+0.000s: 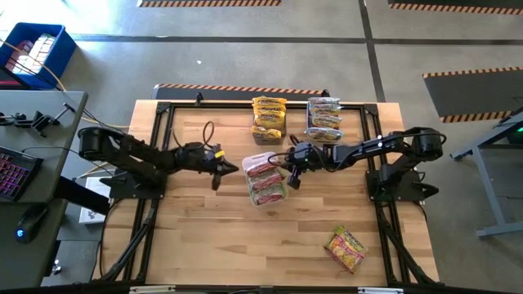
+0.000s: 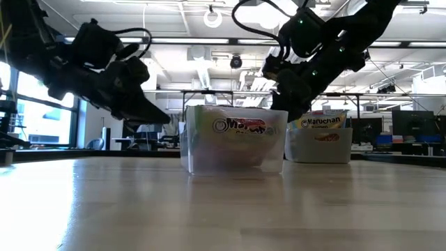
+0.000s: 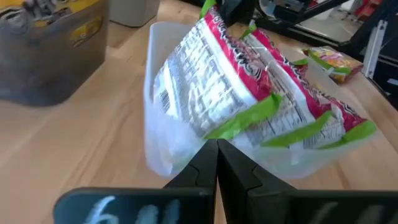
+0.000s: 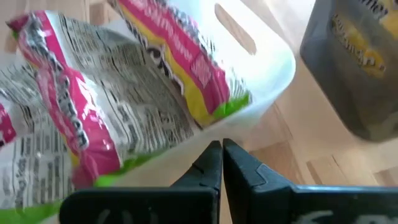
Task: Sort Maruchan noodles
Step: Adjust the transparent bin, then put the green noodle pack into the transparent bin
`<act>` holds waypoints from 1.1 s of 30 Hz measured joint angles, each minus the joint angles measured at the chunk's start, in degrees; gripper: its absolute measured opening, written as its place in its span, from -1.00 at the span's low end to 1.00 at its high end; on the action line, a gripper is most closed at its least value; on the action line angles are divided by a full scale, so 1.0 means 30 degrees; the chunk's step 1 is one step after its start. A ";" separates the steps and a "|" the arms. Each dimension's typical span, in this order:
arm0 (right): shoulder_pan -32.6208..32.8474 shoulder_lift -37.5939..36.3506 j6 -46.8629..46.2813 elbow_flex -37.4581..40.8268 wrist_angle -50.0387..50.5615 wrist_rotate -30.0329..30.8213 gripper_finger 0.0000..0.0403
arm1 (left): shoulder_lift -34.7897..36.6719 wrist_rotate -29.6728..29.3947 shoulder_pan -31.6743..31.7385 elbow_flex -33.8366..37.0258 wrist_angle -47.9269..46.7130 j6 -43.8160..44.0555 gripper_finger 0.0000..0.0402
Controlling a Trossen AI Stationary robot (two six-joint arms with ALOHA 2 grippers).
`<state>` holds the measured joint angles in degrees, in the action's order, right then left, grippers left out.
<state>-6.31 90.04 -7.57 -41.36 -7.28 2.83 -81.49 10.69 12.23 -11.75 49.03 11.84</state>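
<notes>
A clear bin (image 1: 280, 198) at mid-table holds several pink-and-green Maruchan packets (image 1: 263, 175), which stand leaning on their edges inside it (image 3: 224, 81). My left gripper (image 1: 231, 169) hovers shut just left of the bin, its fingertips (image 3: 217, 148) pointing at the bin's wall (image 3: 158, 124). My right gripper (image 1: 292, 178) is shut and hangs close by the bin's right rim (image 4: 273, 68), above the table (image 2: 287, 111). Neither holds a packet. One more pink-and-green packet (image 1: 346, 249) lies flat near the table's near right corner.
Two more bins stand at the far edge, one with yellow packets (image 1: 269, 117) and one with silvery-white packets (image 1: 324, 118). A desk with a keyboard (image 1: 12, 171) stands off the table's left. Bare wood lies on the near half.
</notes>
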 joint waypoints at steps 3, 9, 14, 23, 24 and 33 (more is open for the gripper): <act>0.0052 0.0000 -0.0316 -0.0007 -0.0304 -0.0011 -1.00 | -0.0946 -0.0587 -0.0420 -0.0813 0.0048 -0.0195 -1.00; 0.0429 -0.0112 -0.0318 -0.0207 0.0388 -0.0004 -1.00 | -0.2702 -0.1044 -0.0094 -0.1899 0.0204 -0.0888 -1.00; 0.0444 -0.0913 0.0335 -0.2291 0.5538 0.0185 -1.00 | -0.2996 -0.1133 0.0617 -0.2213 0.0212 -0.0998 -1.00; 0.1802 -0.1199 0.1046 -0.6554 0.9778 0.0211 -0.76 | -0.1997 -0.1135 0.0775 -0.2057 0.0050 -0.1133 -1.00; 0.2091 -0.1202 0.1279 -0.6651 0.9384 0.0072 -0.70 | -0.1694 -0.1111 0.0779 -0.1933 0.0024 -0.1144 -1.00; 0.3500 0.1193 0.2731 -0.6568 0.4431 -0.3133 -0.29 | 0.2005 -0.0819 0.0647 -0.0657 -0.0948 -0.0232 -1.00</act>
<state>4.19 93.62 0.62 -61.07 6.01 -6.57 -75.47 8.23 14.17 -13.71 46.18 11.14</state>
